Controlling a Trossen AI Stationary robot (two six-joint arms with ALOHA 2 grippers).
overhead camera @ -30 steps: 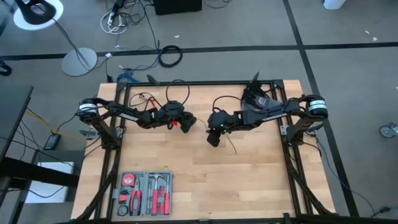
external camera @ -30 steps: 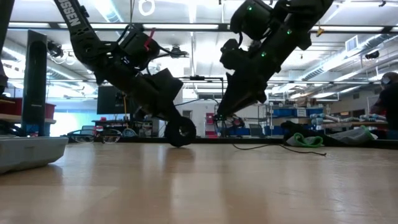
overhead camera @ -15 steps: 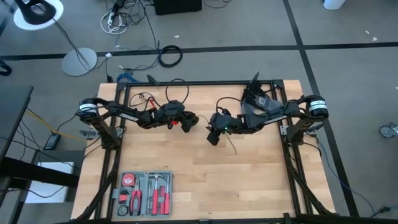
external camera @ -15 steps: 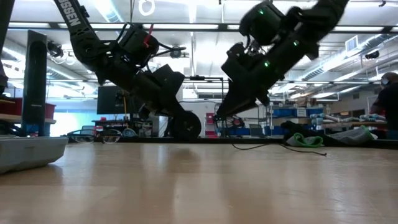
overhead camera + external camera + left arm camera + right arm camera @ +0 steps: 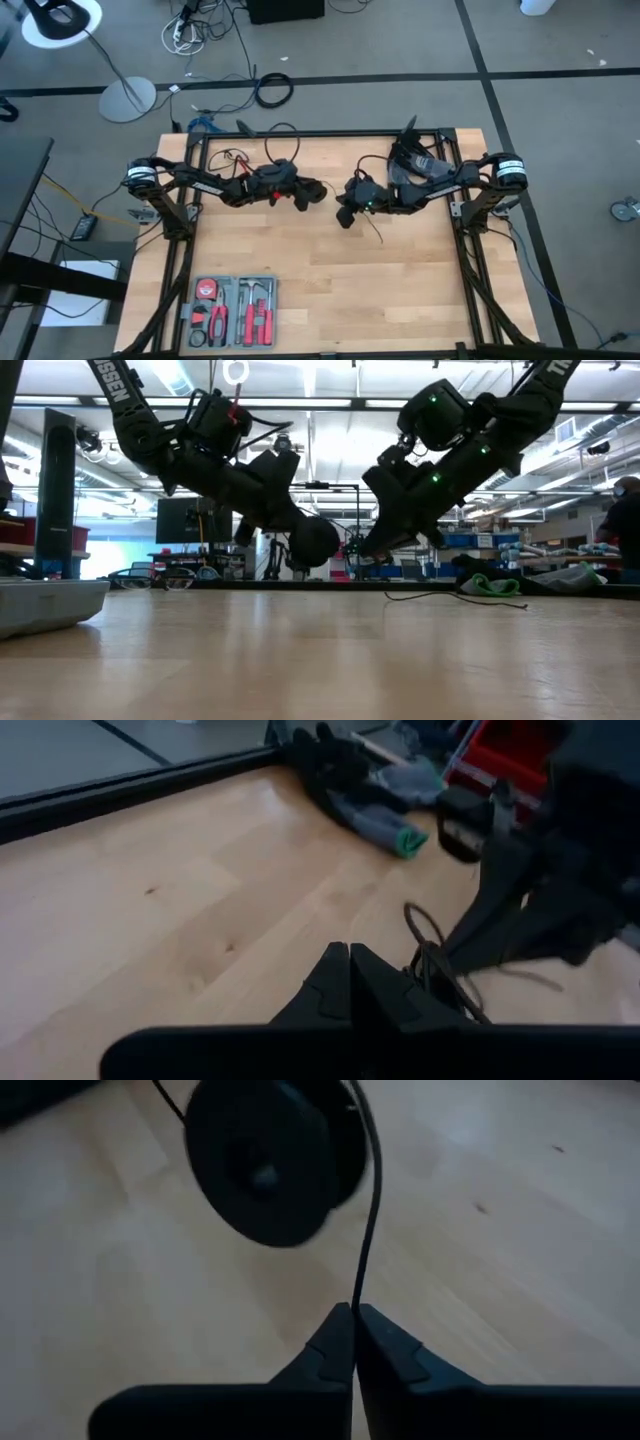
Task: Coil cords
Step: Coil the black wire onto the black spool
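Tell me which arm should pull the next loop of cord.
Right, likely. The right end effector is shut on the thin cord, which runs up past the round black puck. The left end effector is shut and holds the puck end, so it acts as the anchor.

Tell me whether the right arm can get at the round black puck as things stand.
Probably yes. The puck hangs above bare table just ahead of the right gripper, nothing between them. But that gripper is shut on the cord and would have to release it first.
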